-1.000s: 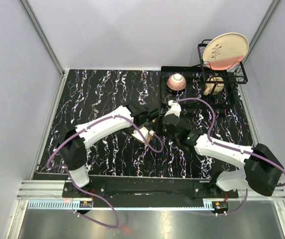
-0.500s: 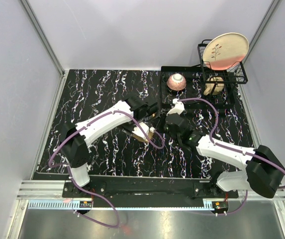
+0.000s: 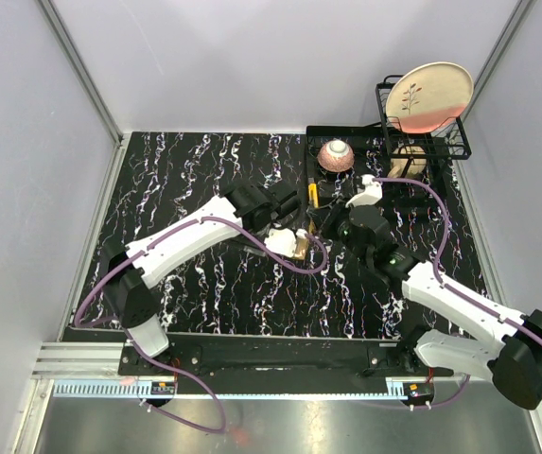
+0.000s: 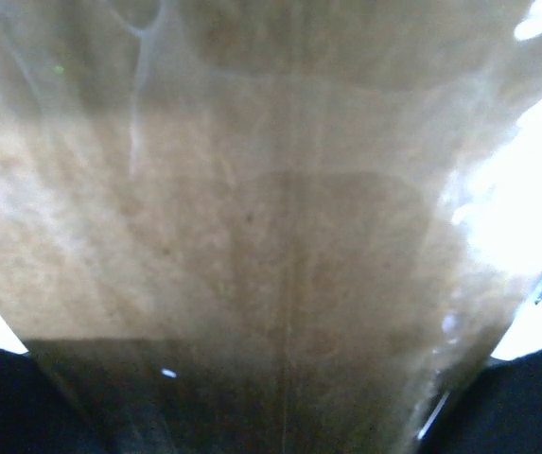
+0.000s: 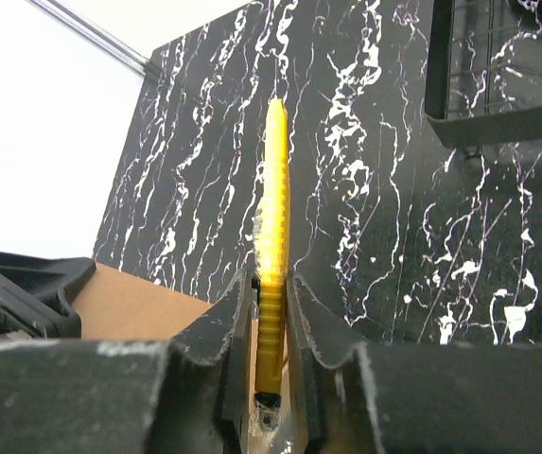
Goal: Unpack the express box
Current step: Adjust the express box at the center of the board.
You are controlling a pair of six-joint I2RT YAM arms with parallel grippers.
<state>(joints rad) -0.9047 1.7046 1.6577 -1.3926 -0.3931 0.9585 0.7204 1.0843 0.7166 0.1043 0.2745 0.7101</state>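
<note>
The express box [image 3: 300, 249] is a small brown cardboard box at the middle of the black marbled table. My left gripper [image 3: 292, 243] is shut on it and holds it so close to the camera that cardboard [image 4: 271, 236] fills the left wrist view and hides the jaws. My right gripper [image 3: 321, 212] is just beyond and to the right of the box. It is shut on a yellow utility knife [image 3: 313, 195]. In the right wrist view the knife [image 5: 273, 208] stands edge-on between the fingers [image 5: 236, 317], pointing away, with the box [image 5: 143, 305] at lower left.
A black drainer tray [image 3: 422, 203] lies at the back right, holding a pink bowl [image 3: 336, 155]. A wire rack [image 3: 460, 142] behind it holds an upright plate [image 3: 428, 95]. Grey walls close in the table on three sides.
My right gripper has moved farther back and right with the knife, away from the box. My left gripper has carried the box a little to the right.
</note>
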